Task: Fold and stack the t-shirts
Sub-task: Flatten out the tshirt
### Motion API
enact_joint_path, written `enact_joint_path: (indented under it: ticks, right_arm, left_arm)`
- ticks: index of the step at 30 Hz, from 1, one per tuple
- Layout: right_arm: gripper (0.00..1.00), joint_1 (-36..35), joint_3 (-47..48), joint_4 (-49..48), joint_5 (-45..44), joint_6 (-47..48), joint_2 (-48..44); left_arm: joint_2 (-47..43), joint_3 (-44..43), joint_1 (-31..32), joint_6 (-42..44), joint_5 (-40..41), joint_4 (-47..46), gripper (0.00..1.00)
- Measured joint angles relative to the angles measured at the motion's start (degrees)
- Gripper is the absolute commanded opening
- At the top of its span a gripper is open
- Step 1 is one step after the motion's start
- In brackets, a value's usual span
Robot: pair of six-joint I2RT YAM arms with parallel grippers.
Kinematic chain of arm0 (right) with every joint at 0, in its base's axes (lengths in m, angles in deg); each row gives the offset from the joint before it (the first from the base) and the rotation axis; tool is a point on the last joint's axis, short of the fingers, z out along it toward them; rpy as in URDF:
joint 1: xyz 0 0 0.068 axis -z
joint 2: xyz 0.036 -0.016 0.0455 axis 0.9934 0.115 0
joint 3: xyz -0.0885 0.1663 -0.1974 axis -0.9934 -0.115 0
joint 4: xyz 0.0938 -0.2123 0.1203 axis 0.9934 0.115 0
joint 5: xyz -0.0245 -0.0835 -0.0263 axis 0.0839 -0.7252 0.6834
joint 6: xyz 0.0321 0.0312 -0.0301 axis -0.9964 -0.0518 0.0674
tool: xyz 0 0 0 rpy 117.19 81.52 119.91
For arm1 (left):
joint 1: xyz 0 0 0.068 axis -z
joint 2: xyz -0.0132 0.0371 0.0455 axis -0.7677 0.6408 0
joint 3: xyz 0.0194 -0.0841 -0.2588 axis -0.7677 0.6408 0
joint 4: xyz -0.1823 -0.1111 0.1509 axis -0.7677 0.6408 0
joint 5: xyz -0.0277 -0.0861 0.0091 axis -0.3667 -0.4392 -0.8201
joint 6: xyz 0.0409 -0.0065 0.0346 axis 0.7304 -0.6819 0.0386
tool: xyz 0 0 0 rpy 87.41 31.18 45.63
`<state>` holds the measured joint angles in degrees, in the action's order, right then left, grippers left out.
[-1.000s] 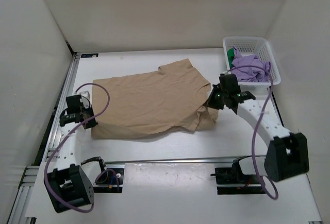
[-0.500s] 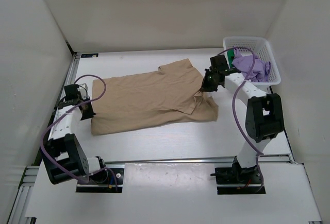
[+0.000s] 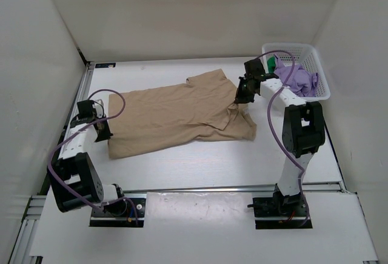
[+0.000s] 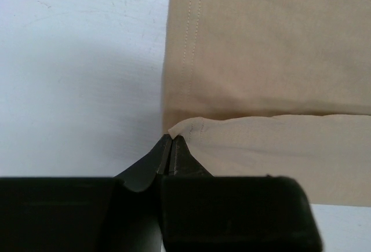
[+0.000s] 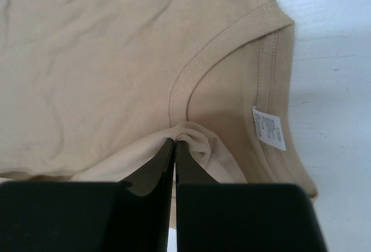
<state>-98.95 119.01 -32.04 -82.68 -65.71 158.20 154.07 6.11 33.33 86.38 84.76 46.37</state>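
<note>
The tan t-shirt (image 3: 176,115) lies spread across the middle of the table, its near edge doubled over. My left gripper (image 3: 103,130) is at the shirt's left hem; in the left wrist view its jaws (image 4: 172,138) are shut, with the turned-over hem corner (image 4: 184,127) at their tips. My right gripper (image 3: 238,100) is at the collar end. There its jaws (image 5: 175,142) are shut on a bunched fold of tan cloth (image 5: 200,142) below the neckline. The purple t-shirt (image 3: 297,81) and the green t-shirt (image 3: 270,65) lie crumpled in the basket.
A white lattice basket (image 3: 316,54) stands at the far right corner of the table. A metal rail (image 3: 79,100) runs along the left edge. A white care label (image 5: 268,127) shows inside the collar. White walls enclose the table on three sides.
Both arms swung away from the near edge toward the back. The right gripper carried its fold of tan cloth up to the collar, and the shirt's near edge now lies doubled over.
</note>
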Motion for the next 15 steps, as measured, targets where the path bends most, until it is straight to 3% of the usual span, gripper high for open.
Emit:
enact_joint_path:
  ticks: [4,8,15]
  right_arm:
    - [0.00,0.11,-0.83,1.01,-0.37,0.37,-0.46]
    - [0.00,0.11,-9.05,1.20,-0.31,0.87,-7.74]
    - [0.00,-1.86,-31.58,6.27,-1.55,-3.72,-40.68]
  left_arm:
    - [0.70,-0.35,0.00,-0.02,0.42,0.04,0.10]
    - [-7.74,0.79,0.00,0.00,1.14,0.61,0.10]
    - [-27.74,2.84,0.00,0.00,0.07,10.19,0.10]
